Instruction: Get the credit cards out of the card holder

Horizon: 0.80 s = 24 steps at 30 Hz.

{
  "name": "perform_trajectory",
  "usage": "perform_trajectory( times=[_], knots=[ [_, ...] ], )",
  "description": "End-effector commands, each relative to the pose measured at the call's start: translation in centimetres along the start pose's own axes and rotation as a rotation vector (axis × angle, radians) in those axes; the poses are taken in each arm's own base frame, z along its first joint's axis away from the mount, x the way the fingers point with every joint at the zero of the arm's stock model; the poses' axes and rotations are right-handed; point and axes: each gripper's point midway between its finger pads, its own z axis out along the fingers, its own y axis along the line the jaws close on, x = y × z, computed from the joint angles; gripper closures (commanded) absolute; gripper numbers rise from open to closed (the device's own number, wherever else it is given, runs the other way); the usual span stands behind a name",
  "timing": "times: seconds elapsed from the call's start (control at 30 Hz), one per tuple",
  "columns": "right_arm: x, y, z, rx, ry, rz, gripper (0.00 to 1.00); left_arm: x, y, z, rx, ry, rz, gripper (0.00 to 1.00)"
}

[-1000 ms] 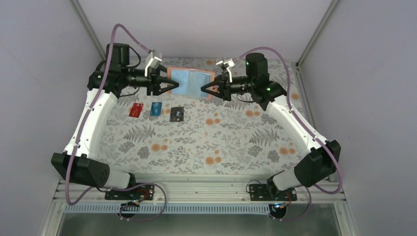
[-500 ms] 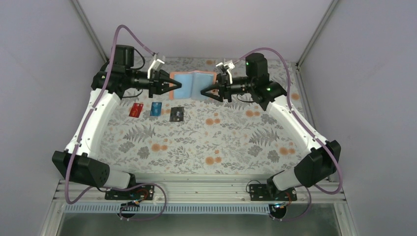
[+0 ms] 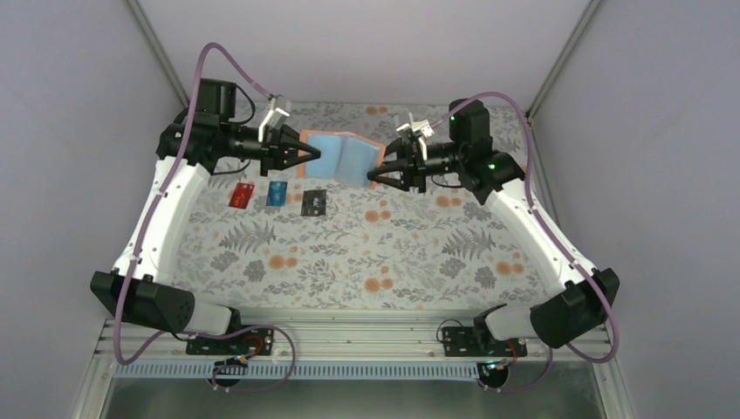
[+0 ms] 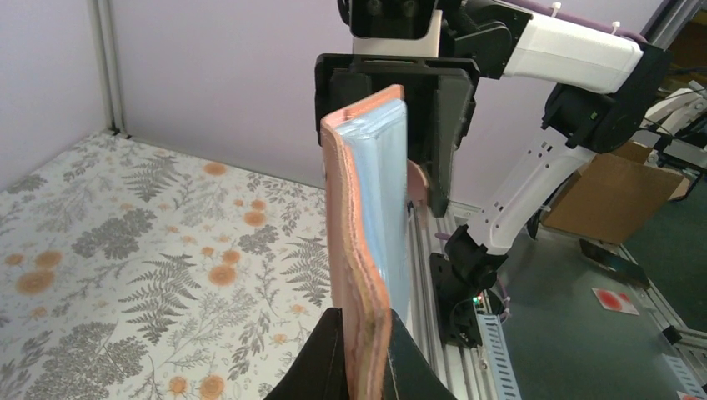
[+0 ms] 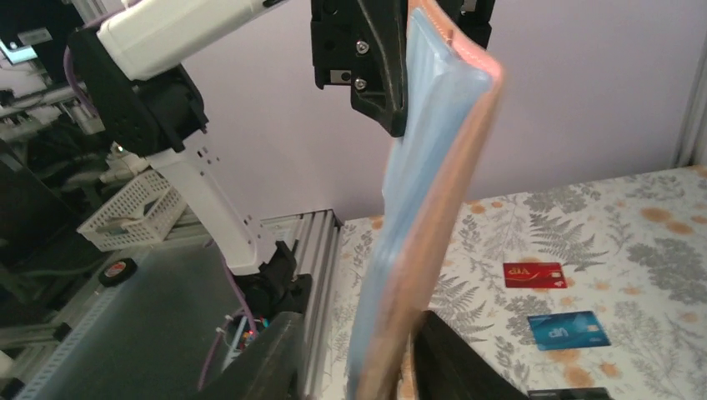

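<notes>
Credit cards (image 3: 277, 193), three in all, lie in a row on the table (image 3: 419, 253) in the top view: one red card (image 3: 242, 195), one blue card, one black card (image 3: 313, 202), just nearside of the left gripper (image 3: 310, 155). One card holder (image 3: 340, 157) is spread between it and the right gripper (image 3: 373, 177). In the left wrist view, the left gripper is clenched on the holder's brown edge. In the right wrist view, the right gripper's fingers stand apart, unclenched, either side of the opposite edge.
</notes>
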Motion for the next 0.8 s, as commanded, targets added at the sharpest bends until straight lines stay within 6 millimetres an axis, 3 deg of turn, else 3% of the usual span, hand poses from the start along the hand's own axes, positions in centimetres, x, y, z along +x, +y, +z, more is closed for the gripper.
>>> perform_trajectory(
  times=[0.0,0.07,0.17,0.4,0.53,0.67,0.77],
  knots=[
    [-0.4,0.4,-0.1,-0.039,-0.01,-0.007,0.78,-0.8,-1.8,-0.3,0.048,-0.024,0.06,0.98],
    [-0.4,-0.2,0.0,-0.015,-0.011,0.01,0.88,-0.6,-1.8,-0.2,0.049,-0.023,0.06,0.97],
    [-0.7,-1.0,0.5,0.033,-0.016,0.031,0.92,-0.3,-1.5,0.0,0.049,-0.021,0.045,0.98],
    [-2.0,-1.4,2.0,0.099,-0.044,0.021,0.82,0.0,-1.7,0.8,0.073,-0.01,0.039,0.98],
    [-2.6,-2.1,2.9,0.15,-0.066,0.031,0.95,0.1,-1.9,1.0,0.08,-0.007,0.04,0.98],
    [-2.7,-1.6,4.3,0.111,-0.053,0.033,0.96,0.3,-1.5,1.1,0.064,0.001,0.035,0.98],
    [-3.0,-1.1,5.2,0.099,-0.044,0.035,0.96,0.9,0.1,1.3,-0.009,0.029,0.019,0.94]
  ],
)
